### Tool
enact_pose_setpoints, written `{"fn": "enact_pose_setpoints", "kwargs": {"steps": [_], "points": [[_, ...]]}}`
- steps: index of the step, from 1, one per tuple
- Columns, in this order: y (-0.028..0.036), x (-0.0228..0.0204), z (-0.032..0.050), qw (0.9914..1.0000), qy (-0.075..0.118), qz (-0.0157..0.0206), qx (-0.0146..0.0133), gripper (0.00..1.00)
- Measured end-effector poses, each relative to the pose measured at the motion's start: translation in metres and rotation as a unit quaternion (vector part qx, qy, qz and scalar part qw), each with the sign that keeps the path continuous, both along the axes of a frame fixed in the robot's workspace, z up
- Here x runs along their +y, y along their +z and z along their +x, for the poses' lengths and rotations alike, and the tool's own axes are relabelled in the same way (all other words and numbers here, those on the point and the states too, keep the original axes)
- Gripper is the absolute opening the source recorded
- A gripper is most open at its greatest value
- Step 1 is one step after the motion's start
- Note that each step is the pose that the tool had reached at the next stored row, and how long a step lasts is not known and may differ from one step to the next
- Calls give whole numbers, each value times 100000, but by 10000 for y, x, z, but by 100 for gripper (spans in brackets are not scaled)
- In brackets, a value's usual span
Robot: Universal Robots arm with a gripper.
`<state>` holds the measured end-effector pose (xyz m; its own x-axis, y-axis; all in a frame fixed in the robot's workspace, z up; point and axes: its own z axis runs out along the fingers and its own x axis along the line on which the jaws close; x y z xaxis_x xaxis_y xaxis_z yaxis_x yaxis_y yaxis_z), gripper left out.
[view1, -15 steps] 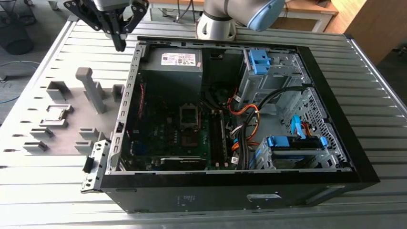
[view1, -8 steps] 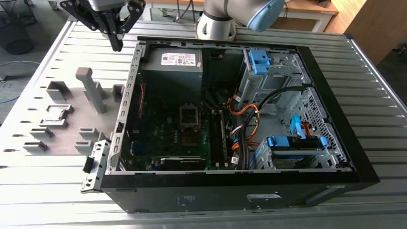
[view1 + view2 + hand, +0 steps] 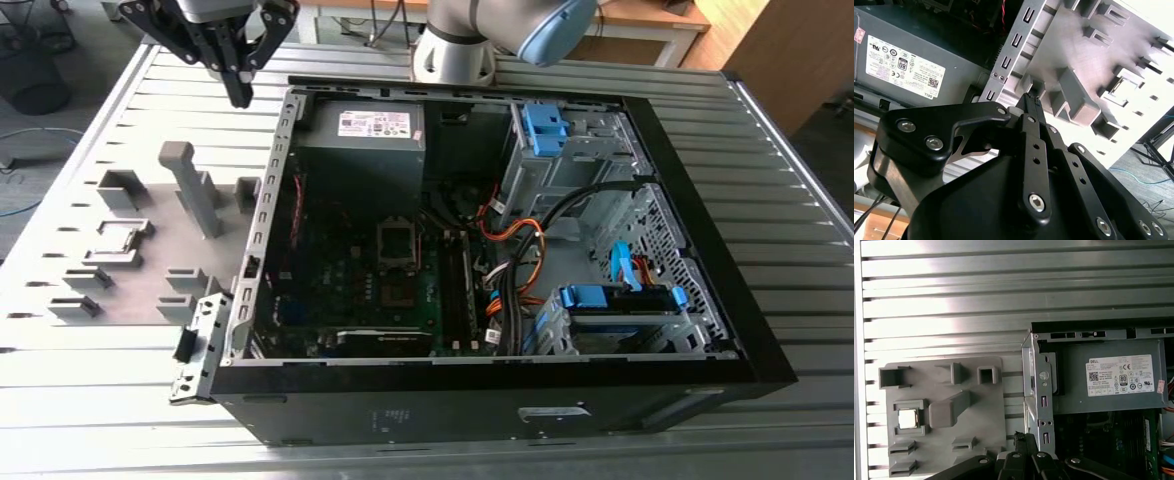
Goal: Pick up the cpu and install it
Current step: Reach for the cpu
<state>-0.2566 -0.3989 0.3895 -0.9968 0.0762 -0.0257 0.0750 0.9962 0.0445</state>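
Closest to the lens in the second wrist view is the gripper (image 3: 1033, 101), its two black fingers pressed together to a point with nothing between them. Past the tip lies the grey tray (image 3: 1069, 40) with its raised holder blocks. The chip (image 3: 1120, 86) looks to be the pale square in one recess, well apart from the fingertips.

In the first wrist view the gripper (image 3: 1021, 439) is again closed and empty, just beside the edge of the computer case (image 3: 1040, 390). The chip (image 3: 907, 418) sits flat in its square holder, silvery top up, on the far side of the tray from the fingers.

At the exterior view's upper left the gripper (image 3: 242, 95) hangs over the ribbed table (image 3: 120, 110), beyond the tray. The chip (image 3: 116, 237) rests at mid-left, and the dark socket (image 3: 398, 240) lies inside the case.

The chip is probably light, thin and stiff, with a smooth top and a delicate underside. It is best pinched by two opposite edges and kept level.
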Motion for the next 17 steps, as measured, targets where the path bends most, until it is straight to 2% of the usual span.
{"fn": "enact_pose_setpoints", "kwargs": {"steps": [17], "points": [[-9,0,-115,100000,-4,-2,-1,11]]}}
